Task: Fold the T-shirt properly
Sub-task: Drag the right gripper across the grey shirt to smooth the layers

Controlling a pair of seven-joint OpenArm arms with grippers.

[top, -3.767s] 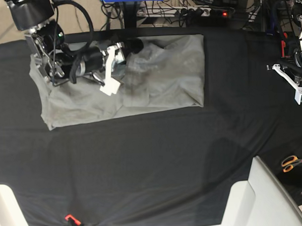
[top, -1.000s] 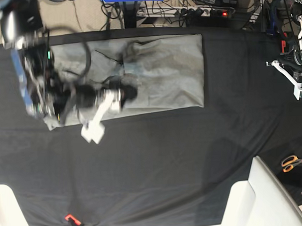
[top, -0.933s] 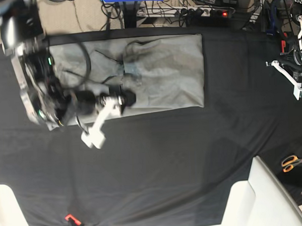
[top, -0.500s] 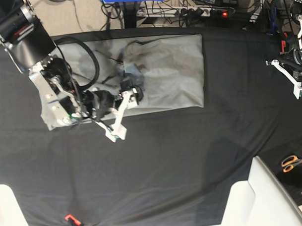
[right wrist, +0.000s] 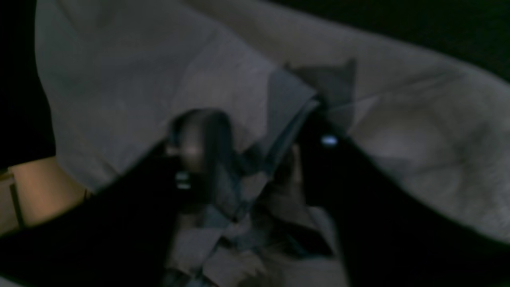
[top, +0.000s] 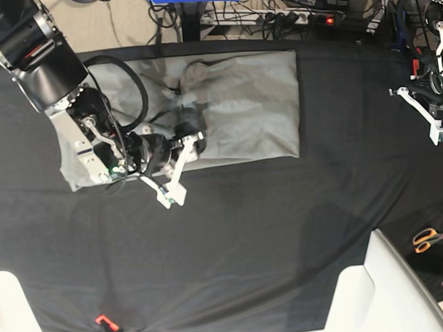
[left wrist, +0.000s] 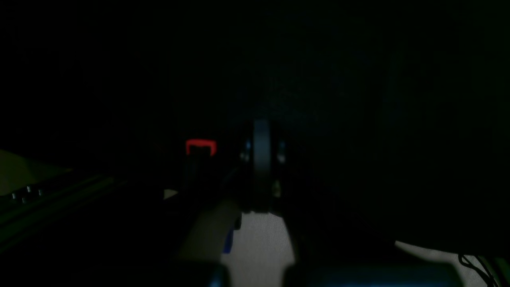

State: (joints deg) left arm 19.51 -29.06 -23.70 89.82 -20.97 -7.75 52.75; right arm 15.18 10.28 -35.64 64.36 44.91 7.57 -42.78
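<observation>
The grey T-shirt (top: 234,107) lay part-folded by the surface's (top: 282,244) near edge, toward the right arm's side. The right gripper (right wrist: 255,159) had its jaws closing on a fabric fold; the idle left gripper (top: 434,118) was closed. A shallow pinch might slip, spoiling the fold.

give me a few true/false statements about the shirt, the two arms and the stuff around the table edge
1. The T-shirt lies on the black cloth by the near edge of the table. True.
2. The right end effector is at the shirt's far edge. True.
3. The left end effector rests on the shirt. False: it is off at the side, well clear of the shirt.
4. The scissors lie on top of the shirt. False: they lie by the table's edge on the left arm's side, far from it.
5. The shirt is spread out with both sleeves showing. False: it lies as a rough rectangle, no sleeve sticking out.
</observation>
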